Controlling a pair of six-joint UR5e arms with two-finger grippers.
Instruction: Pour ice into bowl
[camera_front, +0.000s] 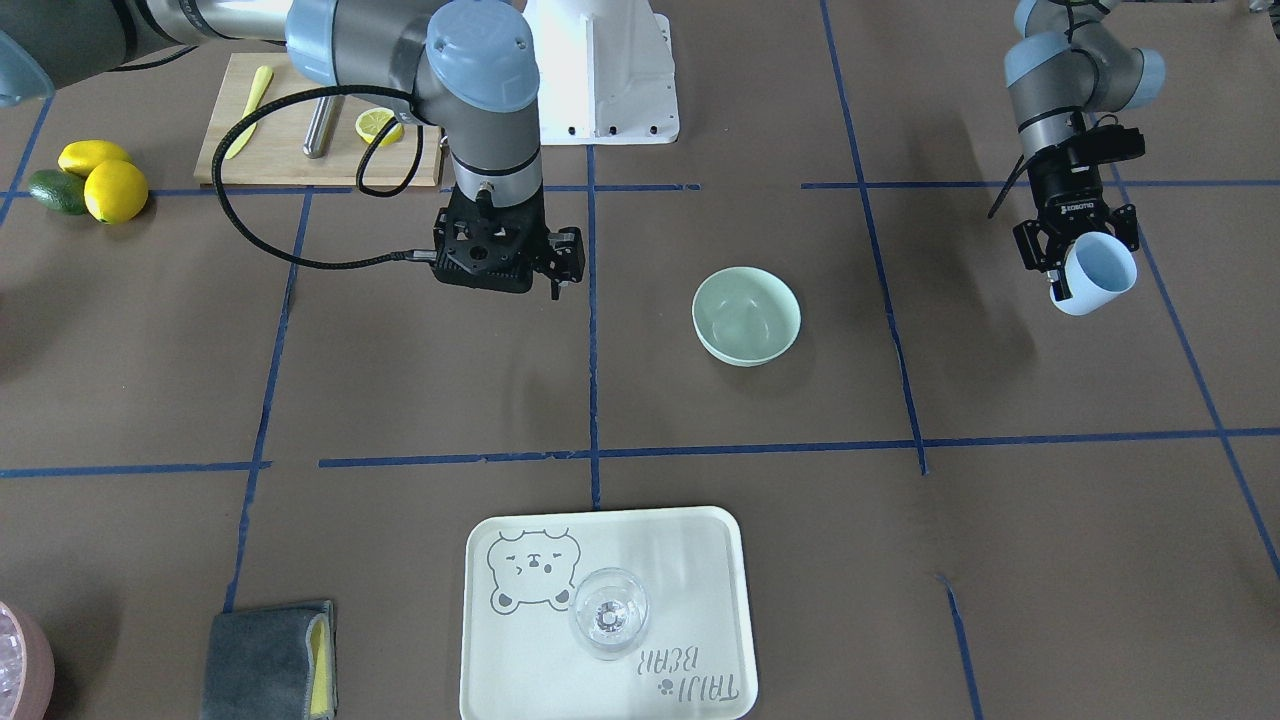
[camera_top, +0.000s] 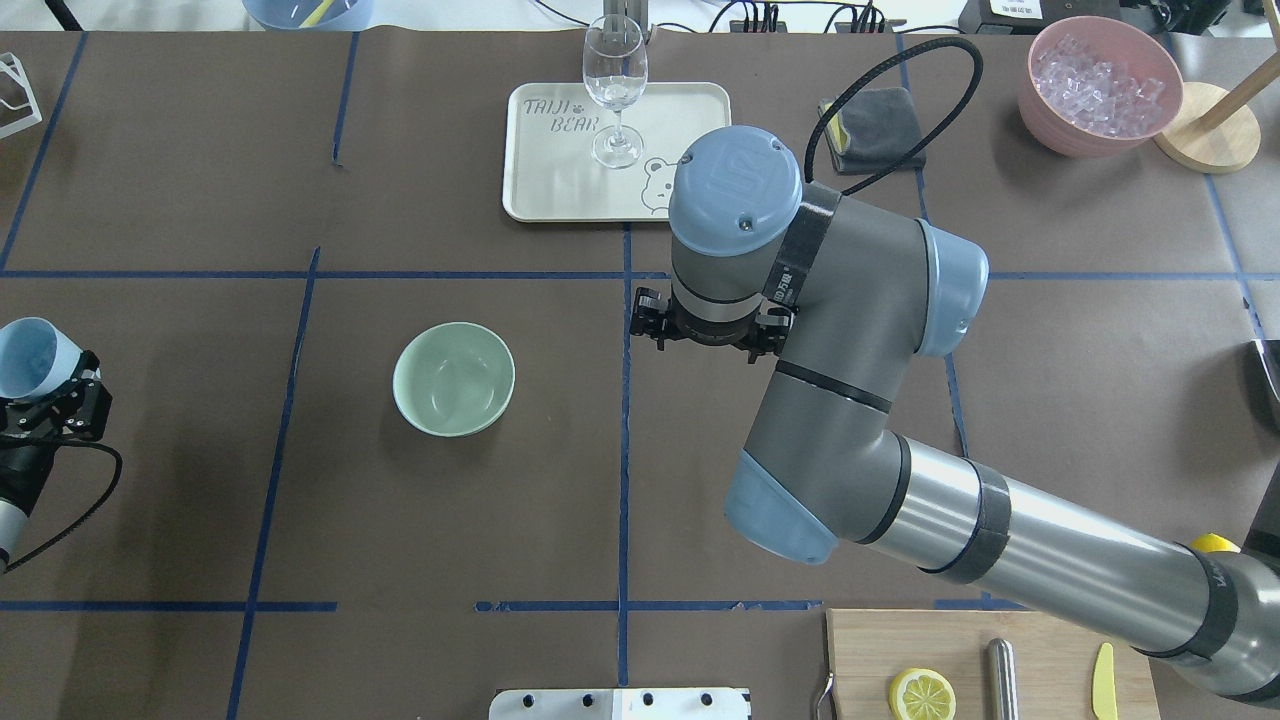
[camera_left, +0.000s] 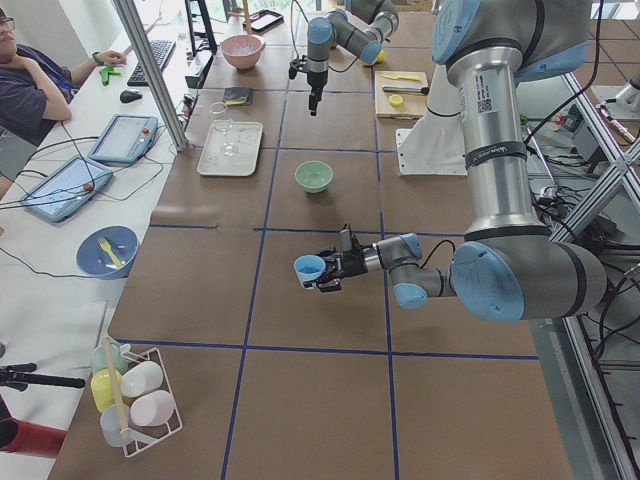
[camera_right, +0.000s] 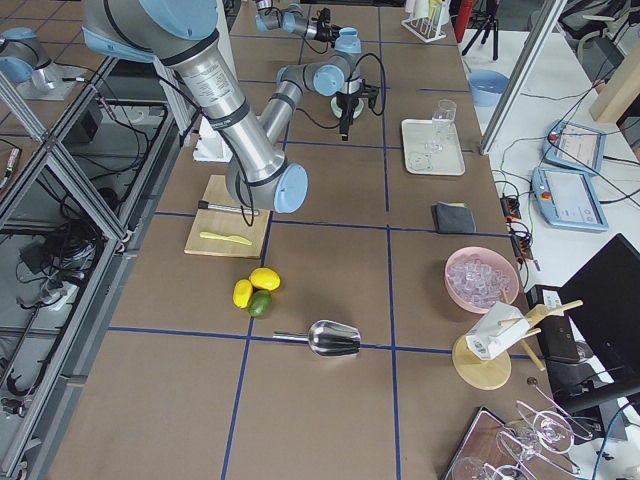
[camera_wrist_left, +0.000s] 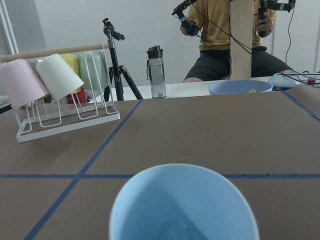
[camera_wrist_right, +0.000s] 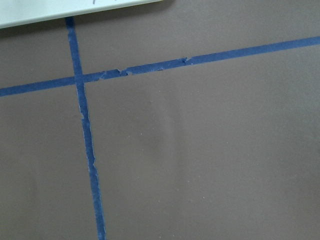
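The ice (camera_wrist_left: 177, 231) — only a faint glassy glint — lies at the bottom of the blue cup (camera_wrist_left: 184, 205), which the left gripper (camera_front: 1062, 248) clamps by its wall, clear of the table (camera_top: 450, 520). Seen from overhead, the bowl (camera_top: 453, 378) sits at 3 o'clock from the cup, well apart. The right gripper (camera_right: 344, 125) hangs at the bowl's 3 o'clock — fingers open.

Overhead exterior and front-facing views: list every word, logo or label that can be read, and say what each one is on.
"TAIJI BEAR": printed on the cream tray, beside a bear drawing.
"UR" logo: embossed on the right arm's blue joint cap.
White print on the left end effector: too small to read with confidence.
Label on the dark band below that cap: too blurred to read.
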